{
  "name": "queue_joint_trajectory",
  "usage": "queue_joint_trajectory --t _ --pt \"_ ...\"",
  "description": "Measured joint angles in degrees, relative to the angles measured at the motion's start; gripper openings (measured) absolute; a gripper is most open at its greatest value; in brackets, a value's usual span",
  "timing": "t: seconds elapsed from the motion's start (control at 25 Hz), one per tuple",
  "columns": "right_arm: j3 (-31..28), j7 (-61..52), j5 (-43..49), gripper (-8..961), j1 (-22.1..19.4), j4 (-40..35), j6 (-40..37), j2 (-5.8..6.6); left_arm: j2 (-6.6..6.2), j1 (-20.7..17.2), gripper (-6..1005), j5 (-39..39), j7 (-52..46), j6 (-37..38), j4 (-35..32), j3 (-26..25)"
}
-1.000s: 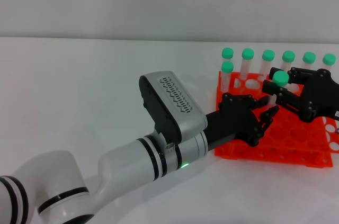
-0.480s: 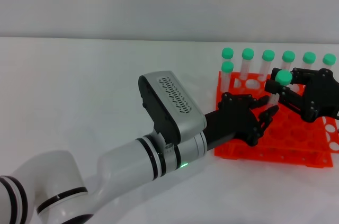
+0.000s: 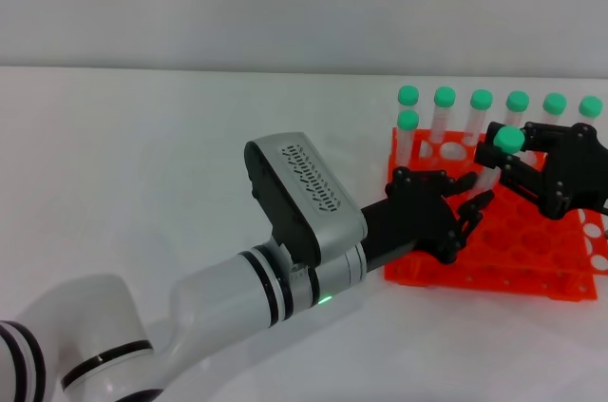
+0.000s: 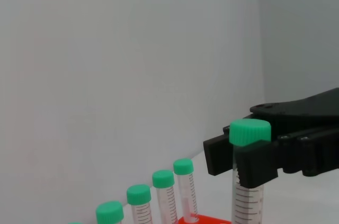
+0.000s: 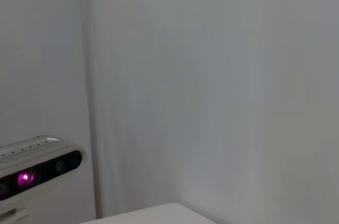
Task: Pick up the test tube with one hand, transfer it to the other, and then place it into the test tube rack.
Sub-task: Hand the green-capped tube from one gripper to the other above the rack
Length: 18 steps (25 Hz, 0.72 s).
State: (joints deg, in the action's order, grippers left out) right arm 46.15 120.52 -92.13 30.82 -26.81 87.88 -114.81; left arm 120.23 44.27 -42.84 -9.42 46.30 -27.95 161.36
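Right pincer [image 3: 521, 166] has the test tube [image 3: 502, 157], fingers clamped around it just under the green cap, tube upright over the orange test tube rack [image 3: 494, 255]. The left wrist view confirms it: the test tube [image 4: 248, 181] is pinched between black fingers [image 4: 265, 163] below the cap, with the racked tubes [image 4: 159, 197] lined up behind.

Left pincer [image 3: 465, 217] sits at about 8 o'clock from the held tube, fingers still closed on the tube's lower end, hovering above the rack's near-left portion.

My read is that the handover is nearly done, and what's left is the placing. Once the left pincer lets go, the next move calls for lining the tube's bottom up over a free hole and lowering it straight, keeping it vertical so it doesn't catch a hole's rim.

Room to move: the row of green-capped tubes [image 3: 499, 112] stands along the rack's far edge at 12 o'clock, with one more [image 3: 408, 131] at the left end a row nearer. That back side is crowded. Open holes lie toward 6 o'clock and 4 o'clock of the held tube. The left pincer is the tightest neighbour; it wants to clear off toward 8 o'clock, where the white counter [image 3: 171, 155] is broad and bare. The rack's right end runs out of the head view, so room there can't be told.
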Motion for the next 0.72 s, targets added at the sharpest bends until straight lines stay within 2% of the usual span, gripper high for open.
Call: queue_joint_trajectory --t 0.44,0.72 --pt "-0.03 -0.02 -0.75 237 -0.07 0.03 -0.03 -0.15 0.12 -2.77 183 0.13 7.1 2.88 -0.57 0.19" --pt "-0.01 -0.02 -1.02 213 -0.15 0.09 -0.07 -0.16 0.16 -3.25 176 0.17 7.61 3.16 -0.61 0.34"
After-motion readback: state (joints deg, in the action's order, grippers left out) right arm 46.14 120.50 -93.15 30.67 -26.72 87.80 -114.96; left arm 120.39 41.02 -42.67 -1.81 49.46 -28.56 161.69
